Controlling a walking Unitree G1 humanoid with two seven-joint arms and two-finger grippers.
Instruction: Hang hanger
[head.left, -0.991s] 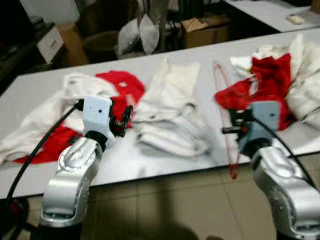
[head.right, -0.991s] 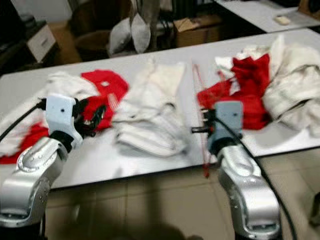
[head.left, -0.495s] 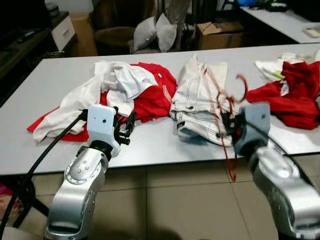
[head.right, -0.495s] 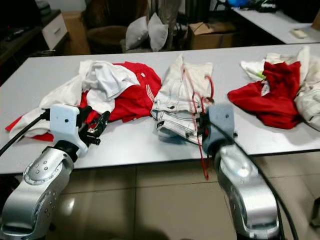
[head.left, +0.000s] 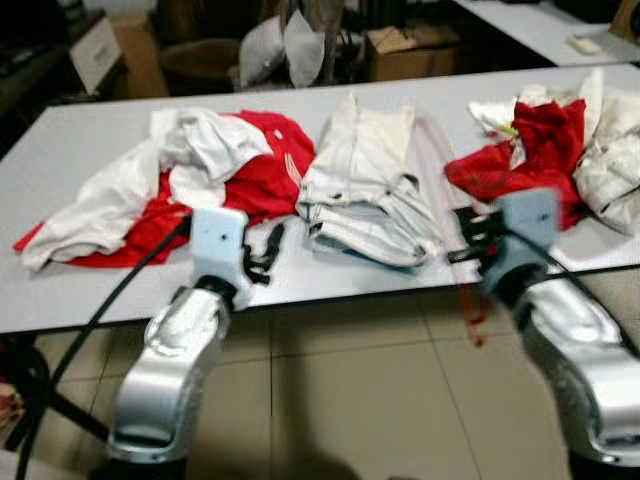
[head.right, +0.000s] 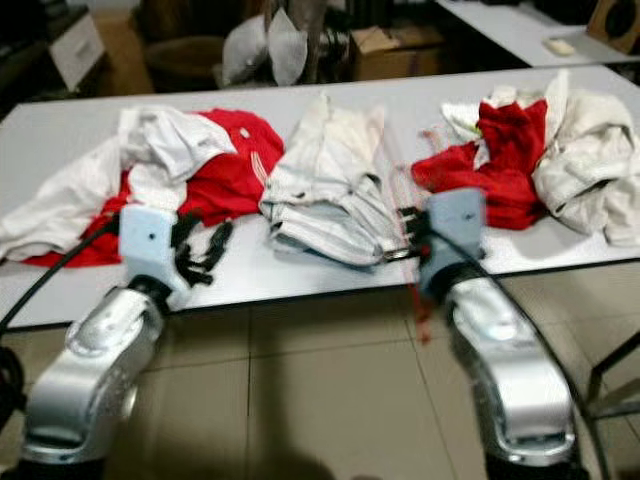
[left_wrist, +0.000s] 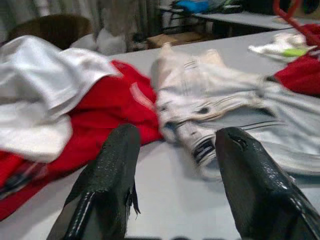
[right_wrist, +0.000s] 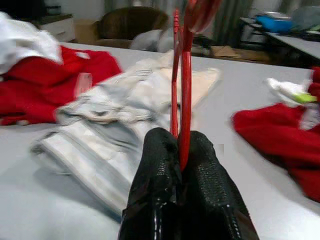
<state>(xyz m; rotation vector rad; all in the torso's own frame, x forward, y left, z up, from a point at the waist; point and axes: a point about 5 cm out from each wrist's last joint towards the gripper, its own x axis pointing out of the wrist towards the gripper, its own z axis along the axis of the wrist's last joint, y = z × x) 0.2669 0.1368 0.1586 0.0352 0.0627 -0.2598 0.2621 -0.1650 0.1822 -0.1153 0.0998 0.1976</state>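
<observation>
A long grey tabletop (head.left: 90, 300) spans the scene, its near edge running behind both silver arms, with tiled floor (head.left: 350, 400) below. Along its left end sprawls a heap of white and red garments (head.left: 180, 185), reaching from the left edge toward the middle. At the middle lie folded pale trousers (head.left: 365, 190), stretching from the far edge down close to the near edge. At the right end sits another pile of red and white clothes (head.left: 560, 150), extending to the right edge. Beyond the far edge stand a dark chair with grey cushions (head.left: 275, 45) and a cardboard box (head.left: 405, 50).

The left gripper (head.left: 262, 255) hovers just above the near edge, beside the left heap; in its wrist view the two black fingers (left_wrist: 107, 185) stand well apart with nothing between them, facing the red cloth and the trousers.

The right gripper (head.left: 465, 240) is at the near edge between the trousers and the right pile. Its fingers (right_wrist: 160, 175) are pressed together on a thin red hanger (right_wrist: 182, 75), which rises straight out of the pinch in the wrist view. In the head views, blurred, the hanger runs from over the tabletop down past the near edge, its lower end hanging in front of the floor.
</observation>
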